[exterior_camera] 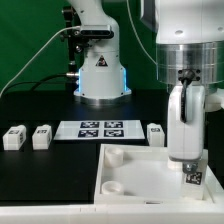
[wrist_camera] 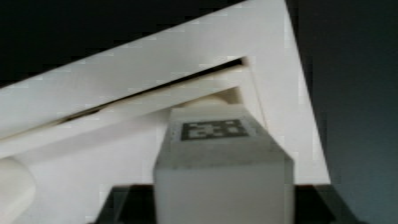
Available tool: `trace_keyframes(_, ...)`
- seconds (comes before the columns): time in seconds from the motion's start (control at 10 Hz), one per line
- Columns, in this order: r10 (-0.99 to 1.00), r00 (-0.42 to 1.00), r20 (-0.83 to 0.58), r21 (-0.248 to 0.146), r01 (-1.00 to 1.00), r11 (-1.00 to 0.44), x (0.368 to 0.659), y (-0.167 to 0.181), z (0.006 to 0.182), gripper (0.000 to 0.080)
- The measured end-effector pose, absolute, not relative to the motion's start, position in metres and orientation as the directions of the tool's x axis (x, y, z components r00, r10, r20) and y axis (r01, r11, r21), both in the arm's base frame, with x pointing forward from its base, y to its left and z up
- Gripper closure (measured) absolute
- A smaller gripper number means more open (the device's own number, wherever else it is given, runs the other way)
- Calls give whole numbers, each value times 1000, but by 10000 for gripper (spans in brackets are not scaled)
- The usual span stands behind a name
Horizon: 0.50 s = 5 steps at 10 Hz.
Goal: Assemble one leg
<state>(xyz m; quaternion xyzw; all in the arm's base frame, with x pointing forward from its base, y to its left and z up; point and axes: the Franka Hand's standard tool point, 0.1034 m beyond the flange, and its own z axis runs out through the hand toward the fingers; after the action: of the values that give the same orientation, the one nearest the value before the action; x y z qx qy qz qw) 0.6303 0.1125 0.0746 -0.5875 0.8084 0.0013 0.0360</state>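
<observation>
at lower right of the exterior view i have the leg [exterior_camera: 192, 172] upright, pinched in my gripper [exterior_camera: 188, 158], seemingly right above the white panel [exterior_camera: 140, 165] corner.

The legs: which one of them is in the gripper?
The leg held upright over the white panel by the gripper; the other three lie loose on the table.

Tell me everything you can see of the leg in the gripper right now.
The leg is a small white plastic-looking rectangular post with a black-and-white marker tag on its face. It stands upright, clamped in the gripper, its lower end over the white panel's corner on the exterior view's right. Whether it touches the panel is unclear.
</observation>
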Motion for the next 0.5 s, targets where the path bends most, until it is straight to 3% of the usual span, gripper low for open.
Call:
trace_keyframes(0.2, -956, -288, -59, -40, -956, 291, 630, 113, 74, 468)
trace_keyframes(0.3, -956, -288, -59, -40, -956, 290, 630, 113, 74, 277)
trace_keyframes(0.4, -957, -284, -59, -40, -957, 286, 630, 114, 74, 190)
trace_keyframes(0.5, -961, -268, -60, -44, -962, 271, 630, 115, 74, 190)
